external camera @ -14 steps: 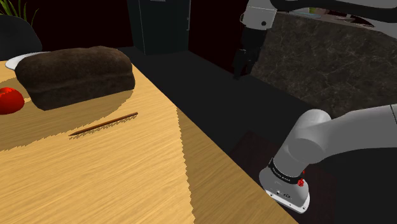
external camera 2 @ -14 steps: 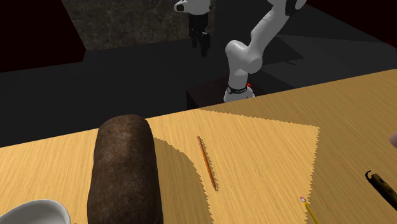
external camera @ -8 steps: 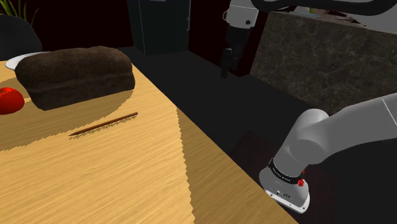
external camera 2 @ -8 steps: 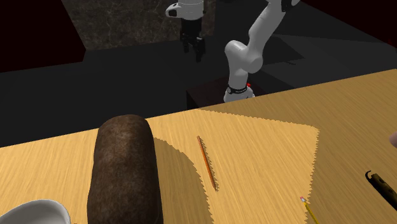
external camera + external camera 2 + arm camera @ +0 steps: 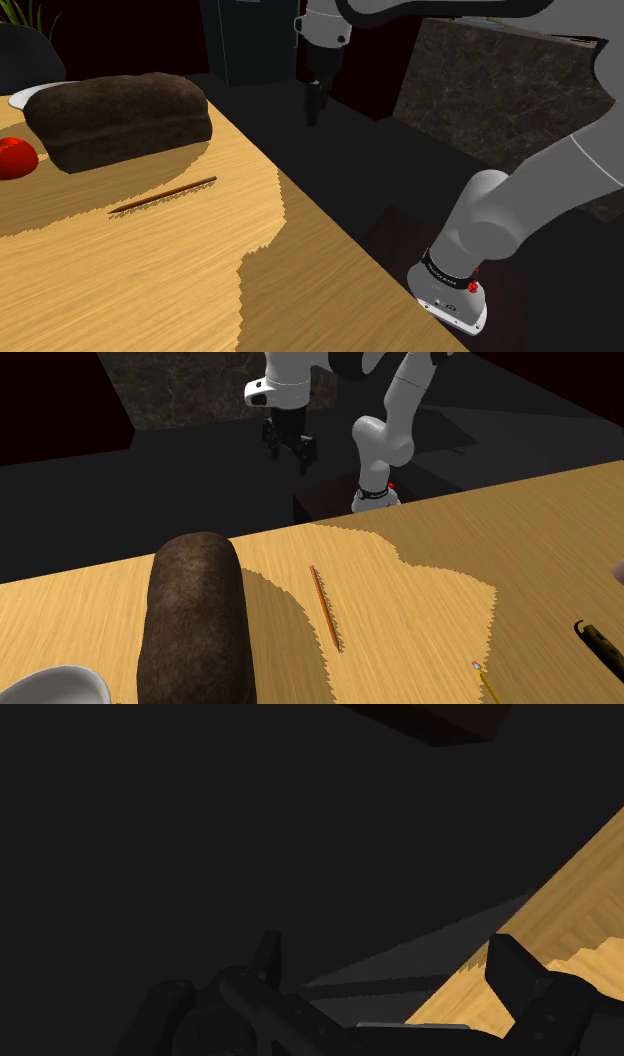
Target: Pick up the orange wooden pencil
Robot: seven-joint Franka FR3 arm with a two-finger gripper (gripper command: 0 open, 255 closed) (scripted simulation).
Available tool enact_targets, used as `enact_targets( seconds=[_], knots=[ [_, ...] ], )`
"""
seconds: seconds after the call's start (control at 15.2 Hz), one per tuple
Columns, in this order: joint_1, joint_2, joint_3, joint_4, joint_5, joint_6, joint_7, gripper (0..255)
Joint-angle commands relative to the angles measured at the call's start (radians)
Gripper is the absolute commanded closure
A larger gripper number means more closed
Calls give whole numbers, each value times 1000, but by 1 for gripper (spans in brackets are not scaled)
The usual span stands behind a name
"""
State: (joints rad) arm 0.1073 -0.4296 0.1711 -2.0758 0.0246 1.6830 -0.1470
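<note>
Hanging off the wooden table's (image 5: 150, 270) edge over dark floor, the gripper (image 5: 289, 453) holds nothing, its jaws apart, likely readied for a pinch. The thin orange-brown pencil (image 5: 163, 195) lies flat on the table near the dark bread loaf (image 5: 120, 118), well apart from the gripper.

Gripper (image 5: 313, 112): all black, fingers (image 5: 510, 969) included. Arm (image 5: 520, 210): white, dark joints. Table (image 5: 150, 270): honey-yellow with fine wood-grain streaks, seen just past one fingertip. Pencil (image 5: 163, 195): orange-brown, lying beyond the table edge from the fingers. Loaf (image 5: 120, 115): dark brown, mottled. Tomato (image 5: 15, 158): red. Wall panel (image 5: 480, 90): brown-grey, stone-veined.
</note>
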Motion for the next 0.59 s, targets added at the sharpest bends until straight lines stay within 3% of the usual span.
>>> enact_targets(
  seconds=[0.0, 0.53],
  knots=[
    [18, 71, 25, 64, -16, 16, -30, 0],
    [93, 293, 126, 258, -101, 68, -133, 0]
  ],
)
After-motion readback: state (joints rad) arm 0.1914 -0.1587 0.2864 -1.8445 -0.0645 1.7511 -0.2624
